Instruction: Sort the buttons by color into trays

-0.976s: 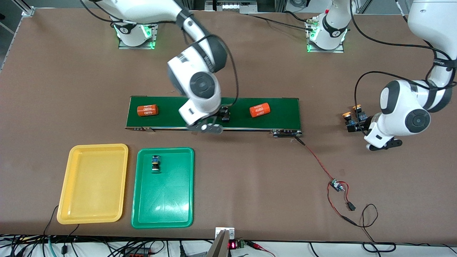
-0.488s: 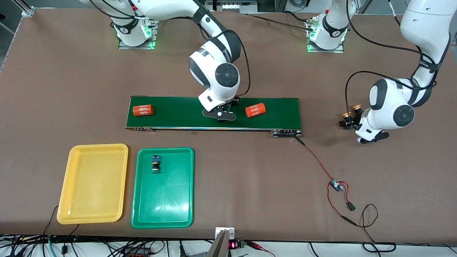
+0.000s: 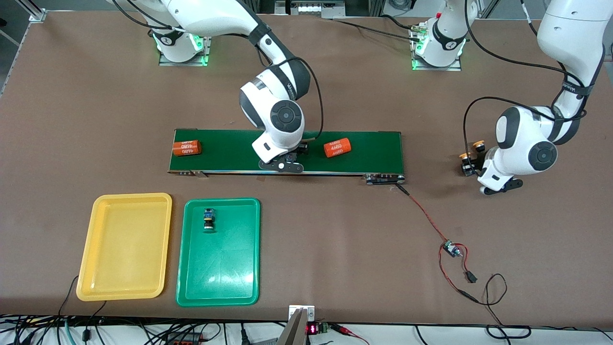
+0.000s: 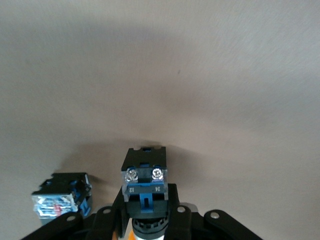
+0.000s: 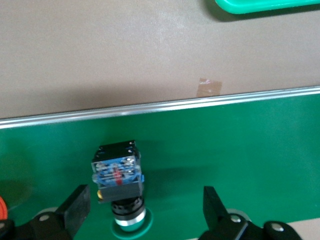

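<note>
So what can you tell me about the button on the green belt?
The button lies on its side on the dark green belt, under the right arm. It has a black and blue body with a clear end showing metal parts, and a round green cap with a silvery ring. The right gripper hangs around it, fingers open on either side and not touching it.

Two orange cylinders (image 3: 186,148) (image 3: 337,147) lie on the conveyor belt (image 3: 378,151), wired board (image 3: 450,248) nearby

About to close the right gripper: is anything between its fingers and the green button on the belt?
Nothing visible. The right gripper is open over the belt, the green button between its fingers, off-centre toward one, nothing else in the gap.
</note>
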You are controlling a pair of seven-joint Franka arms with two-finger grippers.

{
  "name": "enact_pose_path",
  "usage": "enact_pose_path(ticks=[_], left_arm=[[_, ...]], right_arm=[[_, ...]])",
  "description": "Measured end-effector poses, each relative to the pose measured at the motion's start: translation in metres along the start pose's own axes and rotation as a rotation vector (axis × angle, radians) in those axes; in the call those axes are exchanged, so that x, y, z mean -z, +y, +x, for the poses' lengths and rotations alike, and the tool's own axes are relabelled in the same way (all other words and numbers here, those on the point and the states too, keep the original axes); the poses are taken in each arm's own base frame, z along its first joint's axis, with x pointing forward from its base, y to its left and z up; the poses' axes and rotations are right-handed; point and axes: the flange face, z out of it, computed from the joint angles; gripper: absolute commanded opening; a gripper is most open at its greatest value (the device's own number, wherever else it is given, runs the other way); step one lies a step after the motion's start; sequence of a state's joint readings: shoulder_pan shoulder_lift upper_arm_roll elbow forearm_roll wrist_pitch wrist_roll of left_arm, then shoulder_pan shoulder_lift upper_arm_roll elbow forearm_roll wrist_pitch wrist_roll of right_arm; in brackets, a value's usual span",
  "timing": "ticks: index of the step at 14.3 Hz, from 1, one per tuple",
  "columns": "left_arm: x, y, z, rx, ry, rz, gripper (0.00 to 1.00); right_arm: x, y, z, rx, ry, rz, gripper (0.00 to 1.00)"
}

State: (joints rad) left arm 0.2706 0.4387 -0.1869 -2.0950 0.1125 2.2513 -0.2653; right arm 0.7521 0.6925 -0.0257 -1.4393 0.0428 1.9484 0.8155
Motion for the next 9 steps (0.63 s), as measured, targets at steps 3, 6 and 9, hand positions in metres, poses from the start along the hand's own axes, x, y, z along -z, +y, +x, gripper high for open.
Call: enact_pose_path(ticks=[3, 6, 9], left_arm=[[0.044, 0.035, 0.002, -0.059, -0.020, 0.024, 0.05], [0.090, 0.115, -0.018, -0.195, -0.040, 0.036, 0.05], [0.101, 0.202, -0.062, -0.283, -0.063, -0.018, 0.08]], right_arm=[[-0.010, -0.005, -0.003, 0.008, -0.004, -0.005, 0.76], [-0.017, -0.009, -0.006, 0.014, -0.008, -0.008, 0.33], [-0.016, -0.008, -0.005, 0.011, -0.007, -0.007, 0.06]])
